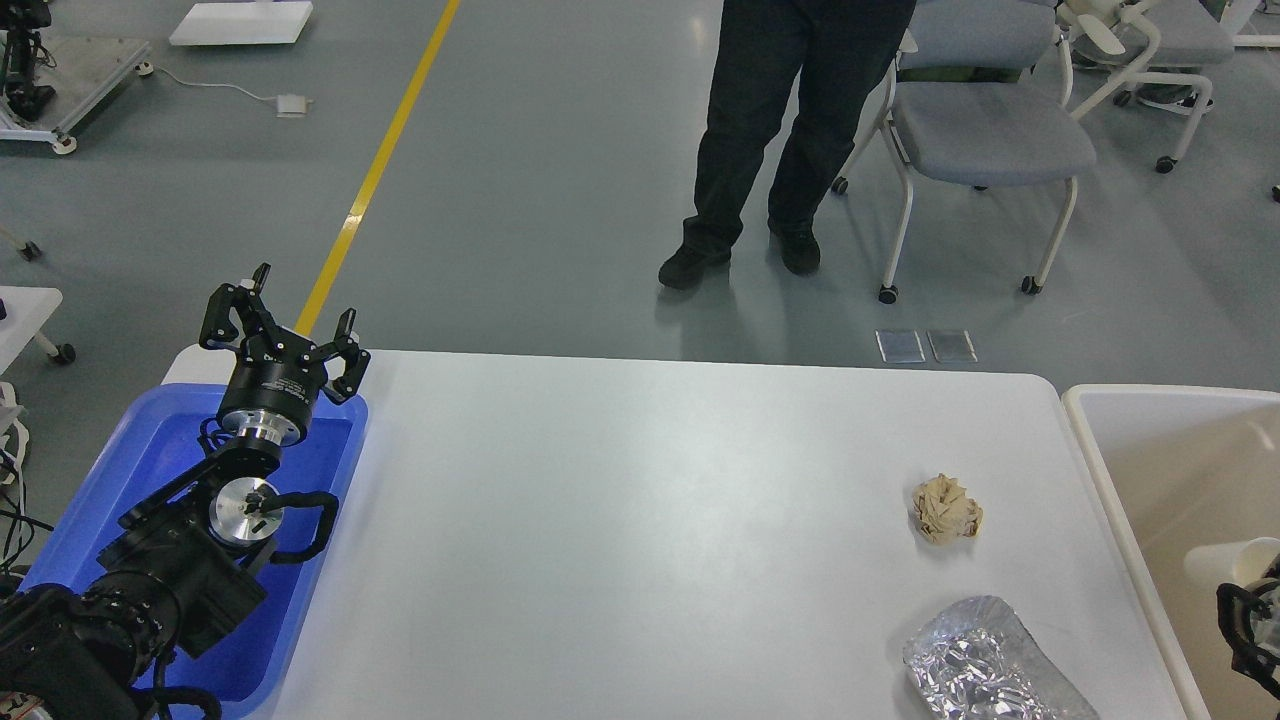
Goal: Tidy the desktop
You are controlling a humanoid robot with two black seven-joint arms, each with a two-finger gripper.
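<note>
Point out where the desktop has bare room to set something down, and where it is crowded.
The desktop is bare from the blue tray across to the crumpled paper ball. Only the near right corner is crowded, with that ball and the foil tray.

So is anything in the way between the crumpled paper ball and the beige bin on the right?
Nothing visible is. The paper ball sits on bare white desktop, and only open tabletop lies between it and the beige bin. The foil tray lies nearer the camera, off that path.

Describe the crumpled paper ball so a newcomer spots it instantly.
Start at the white desktop and go to its right side, near the beige bin. The crumpled paper ball sits there, farther from the robot than the foil tray: small, tan, wrinkled, not silver.
</note>
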